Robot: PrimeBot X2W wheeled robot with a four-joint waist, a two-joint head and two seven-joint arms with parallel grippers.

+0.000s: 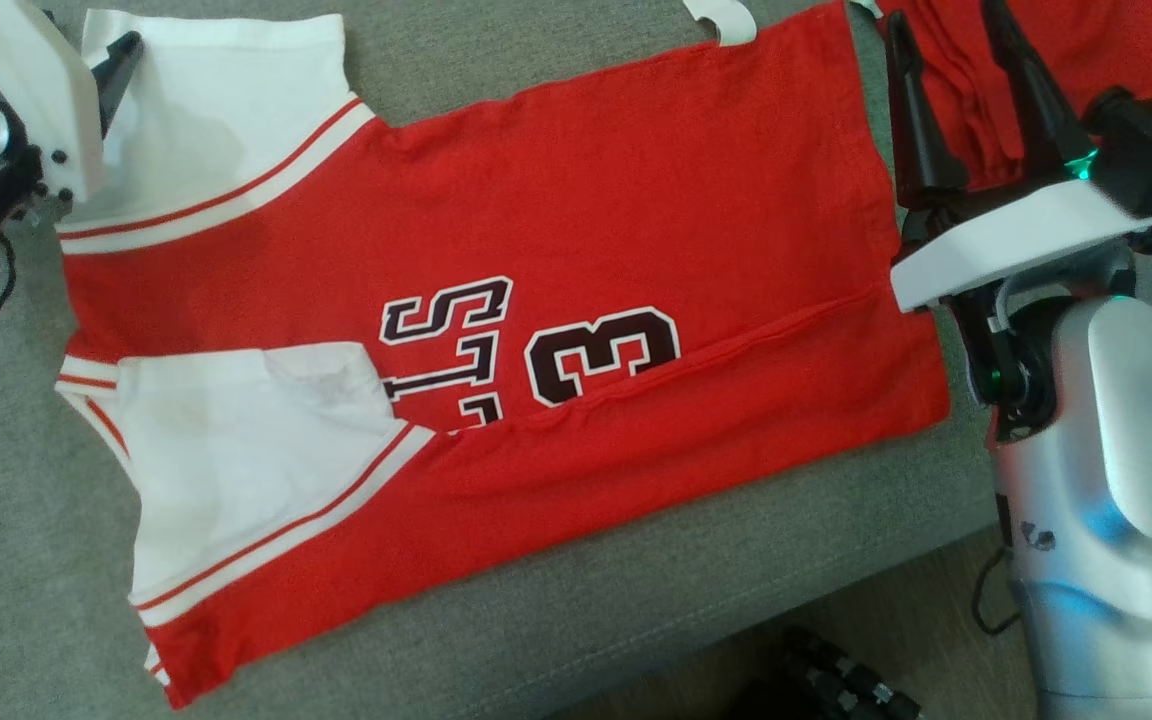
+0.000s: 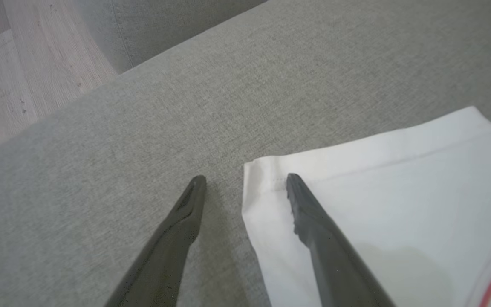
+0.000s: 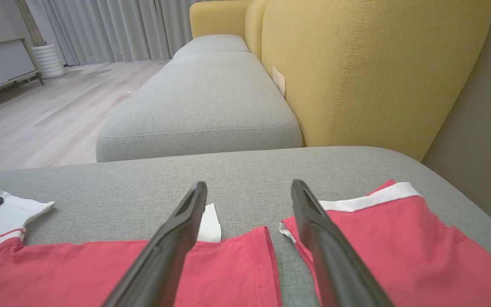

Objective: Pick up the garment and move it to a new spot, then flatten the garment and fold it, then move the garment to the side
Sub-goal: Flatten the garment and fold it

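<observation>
Left gripper: jaws spread wide, nothing grasped. One finger is over the bare gray sofa cushion, the other over the corner of the far white sleeve. Contact with the cloth cannot be confirmed.

Garment: the red jersey lies flat on the cushion, collar end toward the left, hem toward the right. The near white sleeve is folded in over the body. The near long side is folded over the front and covers part of the dark lettering.

Right gripper: jaws spread wide, released, nothing grasped. In the right wrist view, one finger is over the hem corner of the jersey, the other over the edge of a second red cloth. This cloth lies just beside the jersey with a strip of cushion between them.
</observation>
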